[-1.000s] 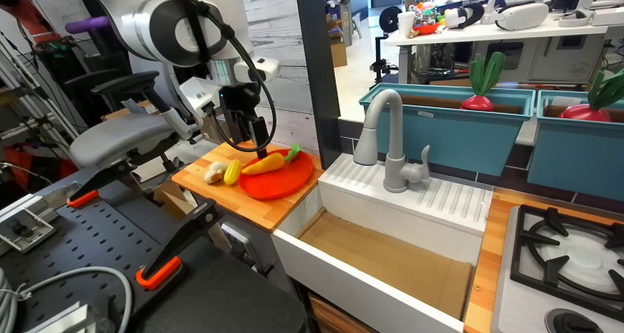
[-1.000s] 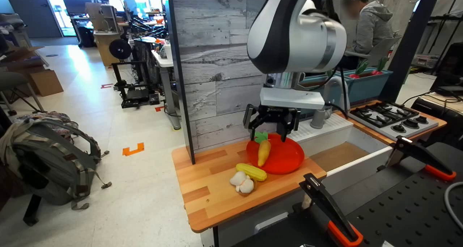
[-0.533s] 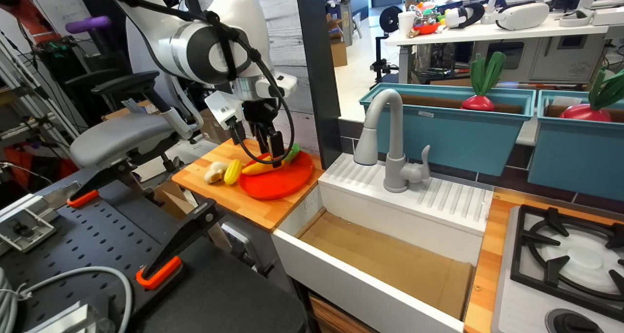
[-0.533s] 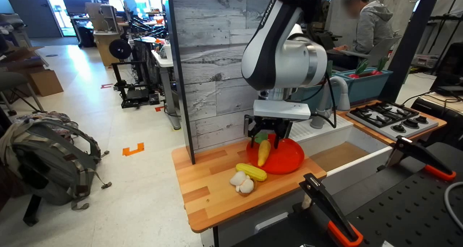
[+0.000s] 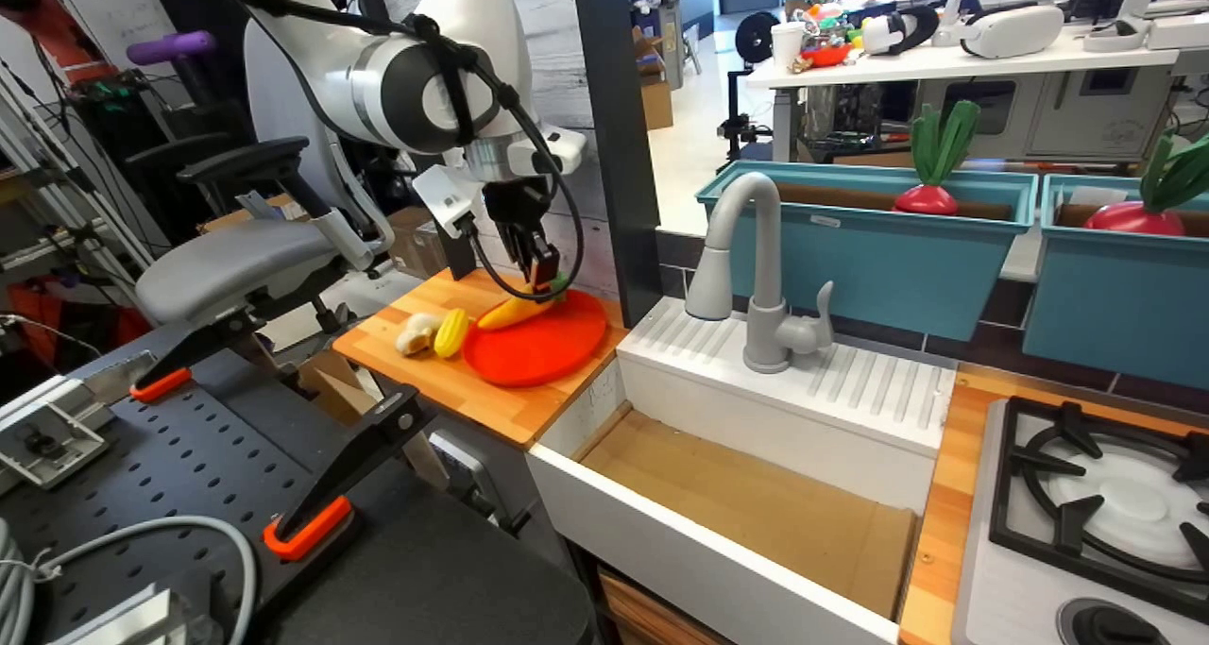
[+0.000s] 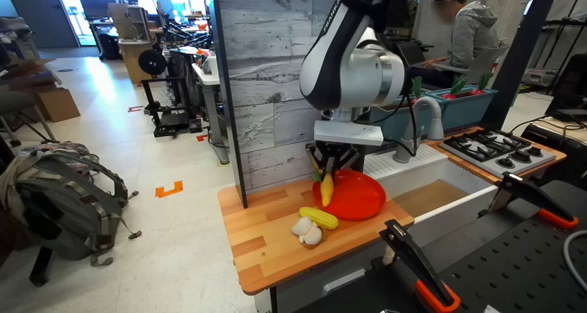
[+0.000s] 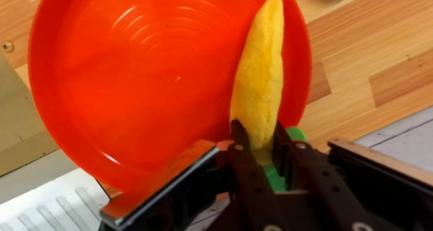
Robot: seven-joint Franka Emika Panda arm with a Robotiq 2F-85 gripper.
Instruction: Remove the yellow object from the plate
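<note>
The yellow object [image 7: 258, 75], an orange-yellow tapered toy with a green top, lies over one side of the round orange-red plate [image 7: 142, 89]. My gripper [image 7: 257, 125] is shut on its thicker end, just below the green leaves, with a dark finger pressed to each flank. In both exterior views the yellow object [image 5: 515, 312] points away from the gripper [image 6: 327, 178], over the rim side of the plate [image 6: 360, 196]. Whether its free tip still rests on the plate I cannot tell. The fingers partly cover the green top.
Beside the plate on the wooden counter [image 6: 257, 262] lie a paler yellow corn piece [image 6: 318, 217] and a white garlic-like toy [image 6: 306, 230]. A grey plank wall [image 6: 270, 134] rises close behind the gripper. The sink [image 5: 746, 494] and grey faucet [image 5: 756, 277] adjoin the counter.
The gripper has come down onto the yellow object, and its jaws went from wide apart to closed around it. The object has shifted a little toward the plank wall and the plate's rim.
</note>
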